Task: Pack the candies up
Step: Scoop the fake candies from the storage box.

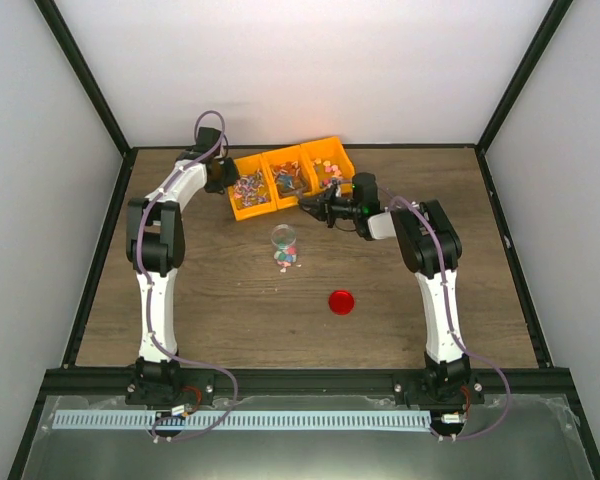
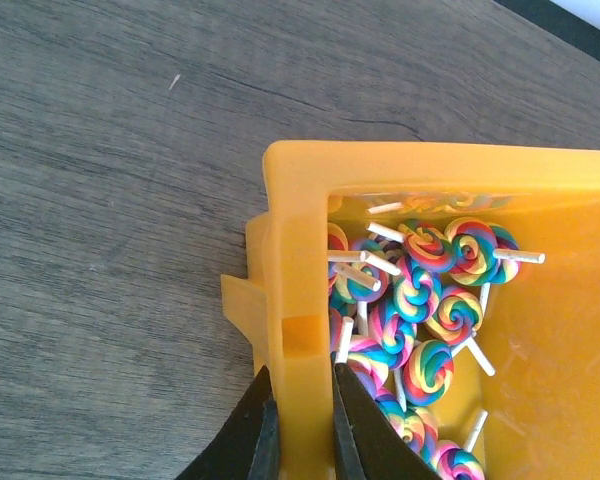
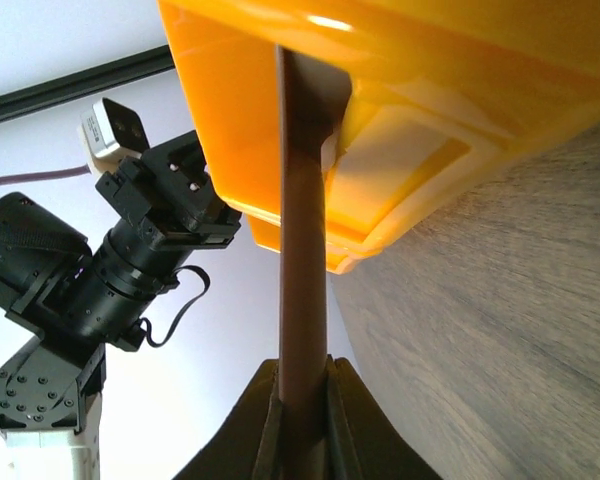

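Top external view: three yellow bins sit in a row at the far side of the tabletop, all loaded with candies. And both arms are at them! Left pincer is clamped on the left bin, pinching its side wall with one finger outside and one inside, right beside a heap of swirl lollipops. Right pincer is narrow too, squeezing the thin handle of a brown scoop that runs over the rim into the middle bin. That handle is separate from the bin's own wall, though the wrist view is too close to show the whole scoop. Out in the middle of the tabletop stands a clear jar, with a small cluster of candies at its base. Red lid lies flat nearer the arms, well apart from the jar.
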{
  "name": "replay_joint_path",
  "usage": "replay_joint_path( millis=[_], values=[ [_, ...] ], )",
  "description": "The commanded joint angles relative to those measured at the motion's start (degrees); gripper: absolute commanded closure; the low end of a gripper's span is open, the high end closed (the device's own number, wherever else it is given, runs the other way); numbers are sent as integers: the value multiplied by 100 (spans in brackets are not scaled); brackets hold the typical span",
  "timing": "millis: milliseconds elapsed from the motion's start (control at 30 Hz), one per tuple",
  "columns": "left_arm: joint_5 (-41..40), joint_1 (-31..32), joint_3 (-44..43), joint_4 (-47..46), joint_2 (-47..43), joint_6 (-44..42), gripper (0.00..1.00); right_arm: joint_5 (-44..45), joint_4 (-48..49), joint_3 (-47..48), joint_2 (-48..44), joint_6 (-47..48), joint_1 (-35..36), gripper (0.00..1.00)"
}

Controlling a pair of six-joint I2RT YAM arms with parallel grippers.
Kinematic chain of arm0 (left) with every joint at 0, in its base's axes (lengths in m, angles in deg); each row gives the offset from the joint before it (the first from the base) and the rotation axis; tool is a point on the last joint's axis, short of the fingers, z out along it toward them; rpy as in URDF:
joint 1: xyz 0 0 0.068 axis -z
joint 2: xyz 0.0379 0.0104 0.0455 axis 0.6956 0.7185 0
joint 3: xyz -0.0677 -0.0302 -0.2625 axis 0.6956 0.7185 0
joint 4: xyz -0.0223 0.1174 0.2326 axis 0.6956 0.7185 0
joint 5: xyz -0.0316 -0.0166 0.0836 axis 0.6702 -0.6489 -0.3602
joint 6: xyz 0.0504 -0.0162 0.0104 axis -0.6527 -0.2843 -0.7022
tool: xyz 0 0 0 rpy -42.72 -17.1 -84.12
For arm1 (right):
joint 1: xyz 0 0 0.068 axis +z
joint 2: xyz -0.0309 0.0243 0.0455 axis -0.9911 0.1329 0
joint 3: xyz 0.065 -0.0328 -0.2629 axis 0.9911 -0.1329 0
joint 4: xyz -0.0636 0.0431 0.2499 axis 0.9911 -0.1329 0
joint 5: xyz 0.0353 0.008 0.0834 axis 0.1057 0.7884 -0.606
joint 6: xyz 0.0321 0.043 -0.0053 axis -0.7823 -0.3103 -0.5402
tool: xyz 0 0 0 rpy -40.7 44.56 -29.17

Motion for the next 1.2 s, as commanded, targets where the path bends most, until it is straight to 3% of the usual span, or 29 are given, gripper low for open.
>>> replay_joint_path(
  millis=[0,333,667,1167],
  values=[
    [402,62,174,408,259,-64,96,-315,806,-251,-223,106,25,99],
    [459,51,344,306,129,-92,96,-181,3070,-1088,-196,-436,33,99],
    [701,-309,593,316,-14,-43,96,-157,4132,-1168,-185,-743,46,99],
    [568,-272,815,178,-211,-31,95,-480,4758,-1524,-625,-1018,42,99]
  ],
)
